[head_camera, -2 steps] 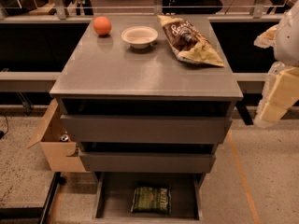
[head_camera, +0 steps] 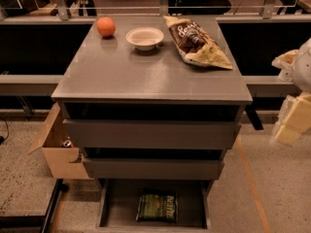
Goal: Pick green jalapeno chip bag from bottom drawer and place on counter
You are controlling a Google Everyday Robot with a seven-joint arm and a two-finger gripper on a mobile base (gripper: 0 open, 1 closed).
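1. Currently at the approach step: the gripper (head_camera: 295,120) hangs at the right, above the counter's height; I cannot tell the jaw state.
2. The green jalapeno chip bag (head_camera: 157,208) lies flat in the open bottom drawer (head_camera: 114,208), well below and left of the jaws.
3. Next, probably: descend leftward, grasp the bag, and lift it to the counter (head_camera: 146,72).

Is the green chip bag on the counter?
No, the green chip bag lies in the bottom drawer; the gripper hangs at the view's right edge.

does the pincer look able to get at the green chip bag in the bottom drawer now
Probably yes: the bottom drawer is pulled out and the green jalapeno chip bag lies uncovered on its floor. The pincer sits off the cabinet's right side, higher up, so it must come round the front.
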